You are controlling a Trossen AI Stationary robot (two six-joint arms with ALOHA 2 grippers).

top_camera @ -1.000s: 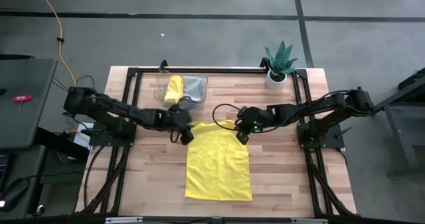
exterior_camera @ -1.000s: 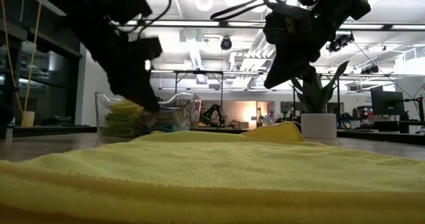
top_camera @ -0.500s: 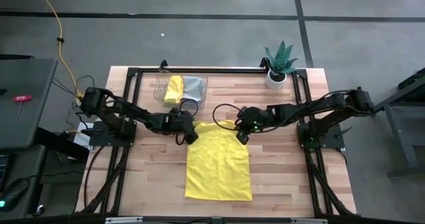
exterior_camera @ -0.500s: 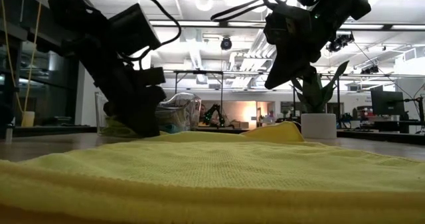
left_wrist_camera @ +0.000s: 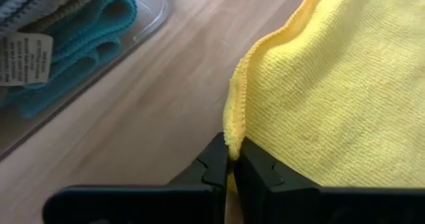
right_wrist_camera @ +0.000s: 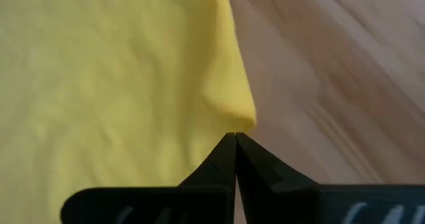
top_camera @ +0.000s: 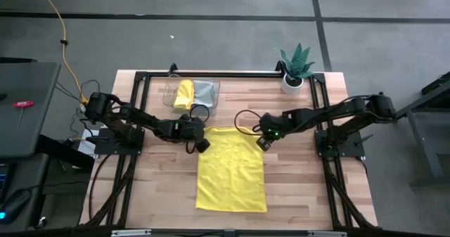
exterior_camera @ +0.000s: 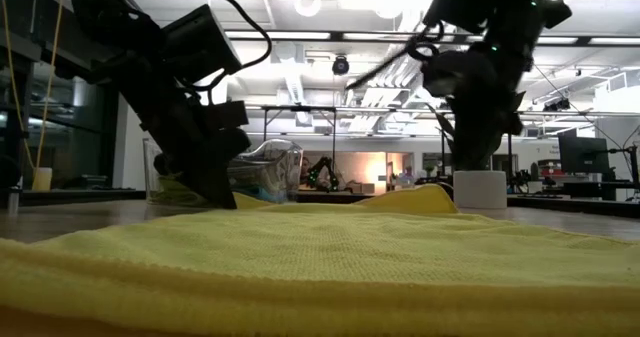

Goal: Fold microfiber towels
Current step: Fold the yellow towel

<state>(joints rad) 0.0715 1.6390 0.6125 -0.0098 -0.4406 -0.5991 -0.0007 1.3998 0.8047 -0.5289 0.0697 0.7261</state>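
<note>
Wooden desk point(top_camera: 295, 174) carries a yellow microfiber towel point(top_camera: 230, 168) spread flat, not yet folded. Left tool point(left_wrist_camera: 230, 159) clenches a far corner and right tool point(right_wrist_camera: 235, 139) is shut and empty near the other, while other towels wait in the clear tray point(top_camera: 169, 93).

In the low view the yellow towel point(exterior_camera: 330, 262) runs off the bottom and both side edges, its near hem showing as a thick band. There the left arm covers part of the clear tray point(exterior_camera: 265, 172), whose contents show only as dim shapes. Both wrist views cut the towel at their edges, and the left wrist view crops the tray's teal cloth point(left_wrist_camera: 80, 34) and a label point(left_wrist_camera: 25, 58) (print too blurred to read). From above, the tray's cloths point(top_camera: 190, 94) overlap; a count is impossible.
</note>
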